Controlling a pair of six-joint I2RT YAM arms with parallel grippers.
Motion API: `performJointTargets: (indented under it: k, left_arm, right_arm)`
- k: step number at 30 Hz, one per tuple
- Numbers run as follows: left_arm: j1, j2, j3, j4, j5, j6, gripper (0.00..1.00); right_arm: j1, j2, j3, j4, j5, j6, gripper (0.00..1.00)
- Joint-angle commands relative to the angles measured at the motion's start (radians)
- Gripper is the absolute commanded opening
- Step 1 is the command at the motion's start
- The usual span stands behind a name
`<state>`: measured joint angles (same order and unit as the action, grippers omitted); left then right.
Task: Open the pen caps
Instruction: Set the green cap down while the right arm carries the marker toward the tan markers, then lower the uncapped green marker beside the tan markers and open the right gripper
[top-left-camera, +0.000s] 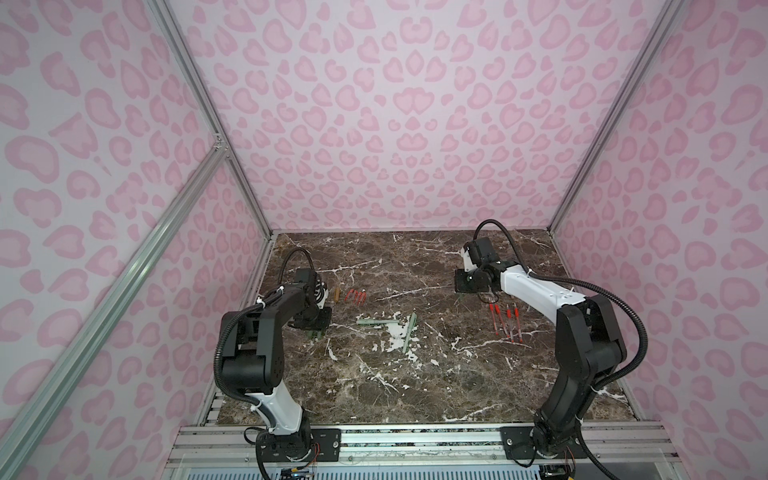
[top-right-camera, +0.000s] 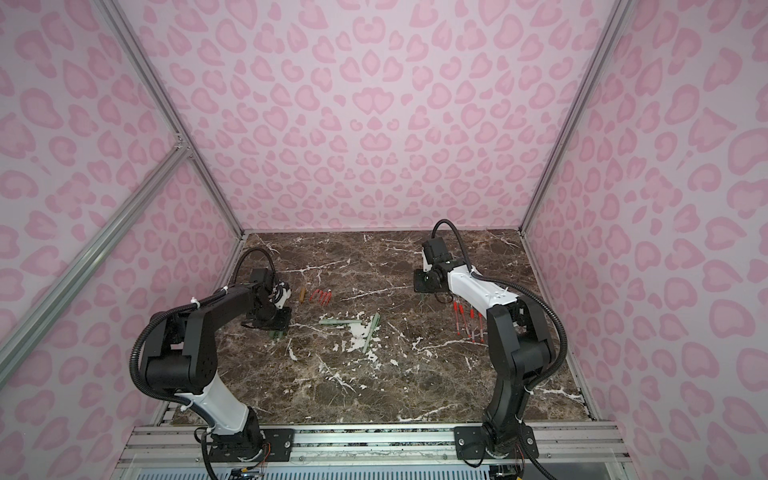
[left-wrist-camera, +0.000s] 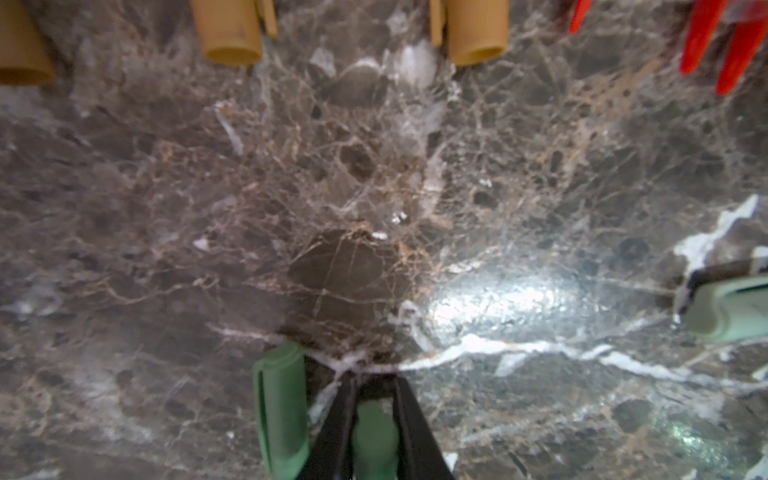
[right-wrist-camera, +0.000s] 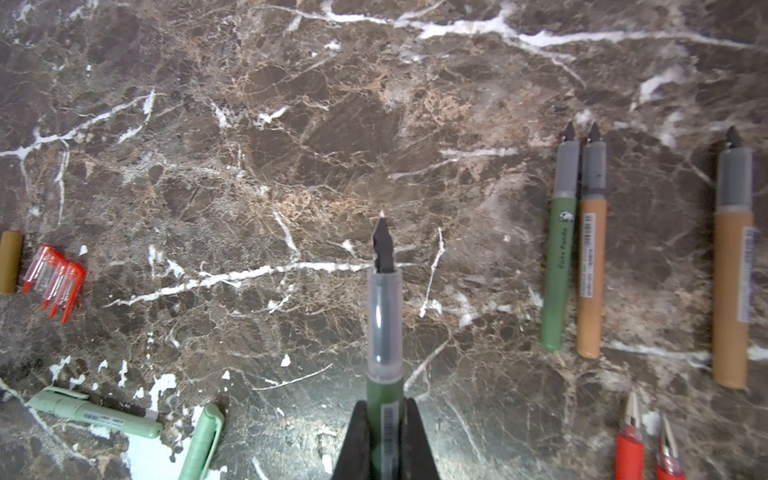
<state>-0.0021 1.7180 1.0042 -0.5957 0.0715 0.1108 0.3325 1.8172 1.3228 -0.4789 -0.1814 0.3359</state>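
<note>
Holding sage green cap (left-wrist-camera: 374, 432) in left fingers (left-wrist-camera: 334, 436), low over desk (left-wrist-camera: 374, 187), just beside and parallel to second green cap (left-wrist-camera: 280, 407). Gripping uncapped green pen (right-wrist-camera: 384, 332) in right fingers (right-wrist-camera: 355, 440), well apart from that second cap.

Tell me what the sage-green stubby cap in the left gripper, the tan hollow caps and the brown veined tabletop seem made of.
Sage-green stubby cap in the left gripper: probably moulded plastic, matte, evenly coloured. Tan hollow caps: likely the same plastic, smooth, thin-walled open mouths. Brown veined tabletop: marble look, glossy from the glare; real stone or print, cannot tell.
</note>
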Motion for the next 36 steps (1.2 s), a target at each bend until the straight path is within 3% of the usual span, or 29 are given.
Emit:
performJointTargets:
  k: [1,14,25,30,36]
  left_arm:
    - [-0.004,-0.008,0.012,-0.001,-0.001,-0.009,0.28]
    - [-0.032,-0.200,0.025,-0.004,0.028,0.015,0.45]
    - [-0.008,-0.371,-0.054,0.091,0.118,0.047,0.84]
    - [0.021,-0.389,-0.054,0.095,0.145,0.030,0.95]
    - [0.043,-0.404,-0.055,0.100,0.149,0.011,1.00]
  right_arm:
    - [-0.010,0.016,0.005,-0.026,0.017,-0.027,0.01]
    - [-0.056,0.117,0.102,-0.069,0.043,-0.075,0.02]
    - [-0.087,0.258,0.258,-0.119,0.077,-0.099,0.03]
    - [-0.093,0.327,0.326,-0.144,0.087,-0.097,0.04]
    - [-0.098,0.386,0.372,-0.163,0.104,-0.086,0.05]
